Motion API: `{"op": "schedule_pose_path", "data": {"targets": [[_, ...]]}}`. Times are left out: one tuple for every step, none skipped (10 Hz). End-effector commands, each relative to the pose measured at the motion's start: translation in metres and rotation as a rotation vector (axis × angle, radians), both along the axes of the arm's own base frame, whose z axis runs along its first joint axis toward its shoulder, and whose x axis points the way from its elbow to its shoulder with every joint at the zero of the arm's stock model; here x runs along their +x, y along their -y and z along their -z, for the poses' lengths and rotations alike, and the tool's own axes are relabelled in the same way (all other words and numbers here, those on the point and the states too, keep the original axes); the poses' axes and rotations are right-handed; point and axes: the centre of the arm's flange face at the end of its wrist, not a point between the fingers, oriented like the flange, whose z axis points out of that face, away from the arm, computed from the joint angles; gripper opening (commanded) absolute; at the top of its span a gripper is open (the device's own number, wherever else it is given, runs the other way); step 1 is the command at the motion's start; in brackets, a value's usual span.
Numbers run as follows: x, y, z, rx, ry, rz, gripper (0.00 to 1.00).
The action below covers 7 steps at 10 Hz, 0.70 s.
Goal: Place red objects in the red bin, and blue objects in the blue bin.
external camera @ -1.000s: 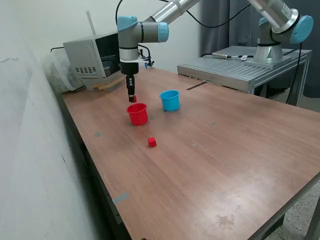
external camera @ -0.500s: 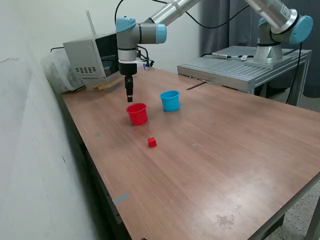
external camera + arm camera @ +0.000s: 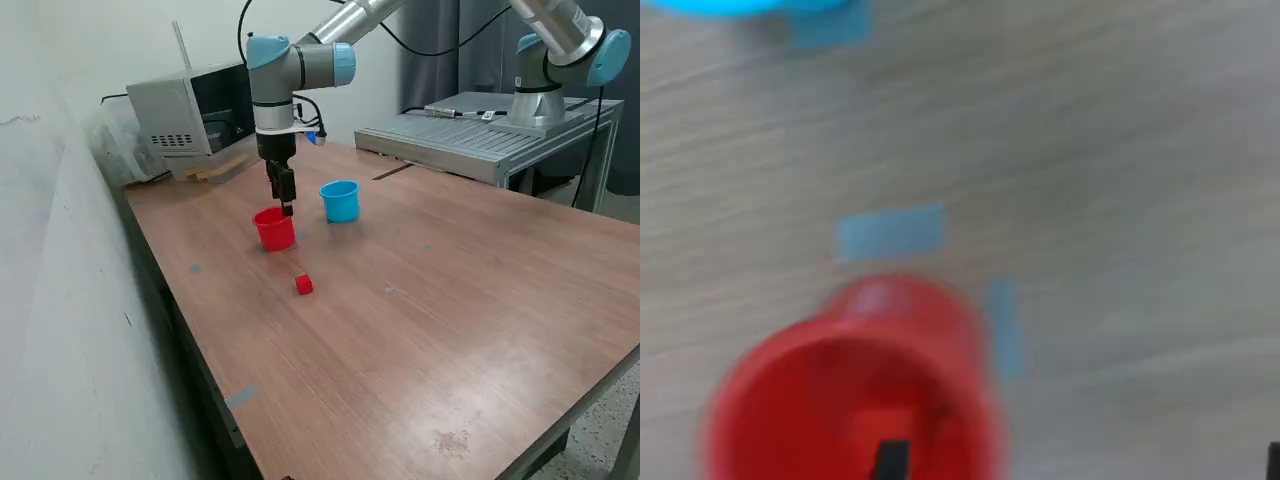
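- Exterior view: end effector [image 3: 287,208] hanging above the worktop [image 3: 420,300], tip just over the far rim of the red bin [image 3: 274,228], on the side toward the blue bin [image 3: 340,200].
- Fingers too small and dark to judge; open or closed cannot be told, nothing visibly held.
- Red bin and blue bin upright, near each other but apart, blue bin toward the exterior view's right.
- One red cube [image 3: 304,285] lying alone on the worktop, nearer the camera than the red bin, apart from it.
- Grey box-shaped device [image 3: 185,115] at the far edge behind the arm.
- Wrist view, blurred: red bin [image 3: 855,400] seen from above, open mouth facing the camera, contents unclear.
- Edge of the blue bin [image 3: 740,6] only just in frame.
- Pale blue tape patches [image 3: 890,231] on the worktop [image 3: 1120,200] between and beside the bins.
- One dark finger [image 3: 889,460] edging into frame over the red bin's mouth; spread not readable.
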Motion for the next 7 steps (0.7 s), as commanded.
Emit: {"op": "schedule_pose_path", "data": {"targets": [[0.023, 0.113, 0.004, -0.011, 0.135, -0.233, 1.0], [0.027, 0.13, 0.004, -0.011, 0.151, -0.246, 1.0], [0.03, 0.151, 0.003, -0.011, 0.149, -0.264, 1.0], [0.033, 0.172, 0.0, -0.012, 0.142, -0.272, 1.0], [0.031, 0.179, -0.005, -0.033, 0.123, -0.24, 1.0], [0.024, 0.185, -0.013, -0.107, 0.093, -0.2, 1.0], [0.02, 0.186, -0.014, -0.124, 0.085, -0.176, 1.0]]}}
